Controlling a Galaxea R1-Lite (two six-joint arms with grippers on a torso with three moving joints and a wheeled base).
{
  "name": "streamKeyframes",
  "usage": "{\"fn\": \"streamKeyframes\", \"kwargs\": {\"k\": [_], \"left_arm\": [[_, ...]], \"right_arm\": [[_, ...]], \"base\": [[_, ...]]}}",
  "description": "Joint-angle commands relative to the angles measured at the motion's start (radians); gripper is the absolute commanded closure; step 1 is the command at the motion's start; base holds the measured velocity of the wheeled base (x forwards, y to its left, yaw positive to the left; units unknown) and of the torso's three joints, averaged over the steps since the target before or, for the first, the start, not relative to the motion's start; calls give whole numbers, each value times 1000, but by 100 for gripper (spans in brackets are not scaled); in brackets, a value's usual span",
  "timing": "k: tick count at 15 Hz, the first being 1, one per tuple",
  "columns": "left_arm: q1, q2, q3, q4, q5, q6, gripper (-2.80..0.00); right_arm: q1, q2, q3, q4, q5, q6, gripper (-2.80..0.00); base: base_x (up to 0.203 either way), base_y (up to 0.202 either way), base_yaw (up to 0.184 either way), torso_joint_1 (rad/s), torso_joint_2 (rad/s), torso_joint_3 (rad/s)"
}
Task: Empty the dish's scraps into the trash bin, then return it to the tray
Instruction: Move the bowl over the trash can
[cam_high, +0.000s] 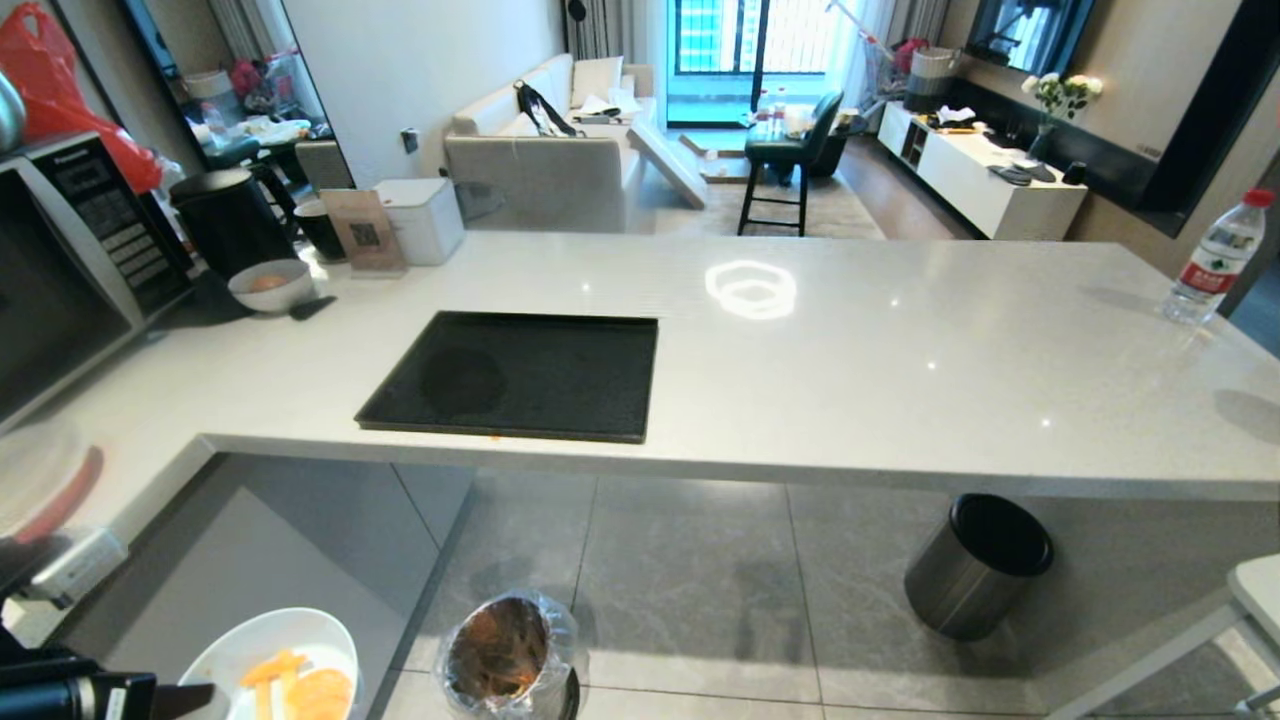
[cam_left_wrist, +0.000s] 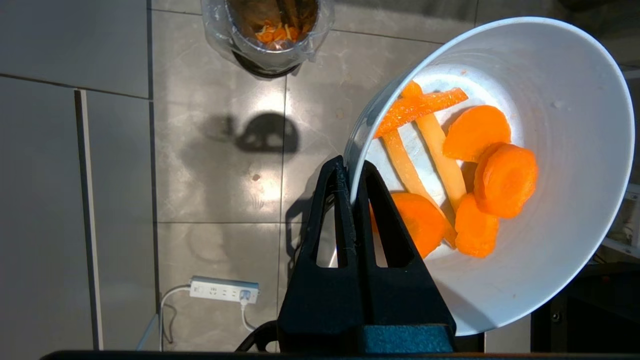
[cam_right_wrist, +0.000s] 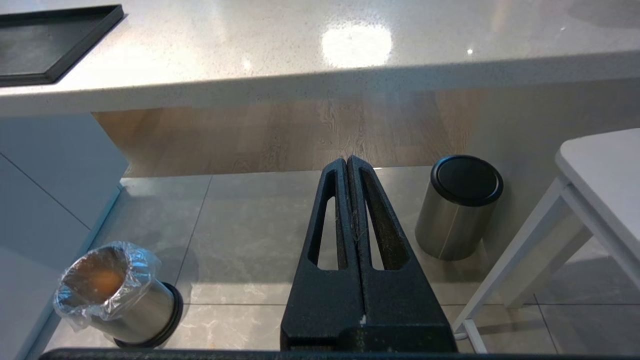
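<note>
head view, dish: dish (cam_high: 270, 660) low at the left, off the counter, over the floor, held by the left gripper (cam_high: 195, 697) at its rim; scraps (cam_high: 300, 685) in it
head view, bin: trash bin (cam_high: 510, 655) on the floor just beside the dish, bag-lined mouth facing up
head view, tray: tray (cam_high: 520, 375) bare on the counter (cam_high: 850, 350), well apart from the dish
left wrist view, grip: left gripper (cam_left_wrist: 352, 185) pinched narrow on the dish (cam_left_wrist: 575, 150) rim, one finger inside, one outside
left wrist view, load: scraps (cam_left_wrist: 465, 170) all in the dish, which is tipped a little; trash bin (cam_left_wrist: 267, 30) ahead, not under the rim yet
left wrist view, how: judgement, bring the rim over the bin mouth first, then roll the wrist slowly; a thin rim grip may slip if jerked
right wrist view, right gripper: right gripper (cam_right_wrist: 351, 200) parked, fingers pressed together, holding nothing, pointing forward, nearly level
right wrist view, caution: steel bin with black top (cam_right_wrist: 460, 207) is the wrong one; lined trash bin (cam_right_wrist: 115, 295) is the target
</note>
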Motion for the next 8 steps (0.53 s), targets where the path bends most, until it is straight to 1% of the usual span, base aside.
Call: {"fn": "streamKeyframes", "kwargs": {"k": [1,5,8], "left_arm": [[-1,-24,11,2,-2,1,0],[-1,-33,19,2,-2,-1,0],[-1,-36,21,2,-2,0,0]], "right_arm": [[0,1,0,0,-1,1,0],[0,1,0,0,-1,1,0],[0,1,-1,0,-1,1,0]], "base": [[0,0,0,-143,364,227],[0,0,0,-144,397,246],[0,0,0,-182,515,339]]}}
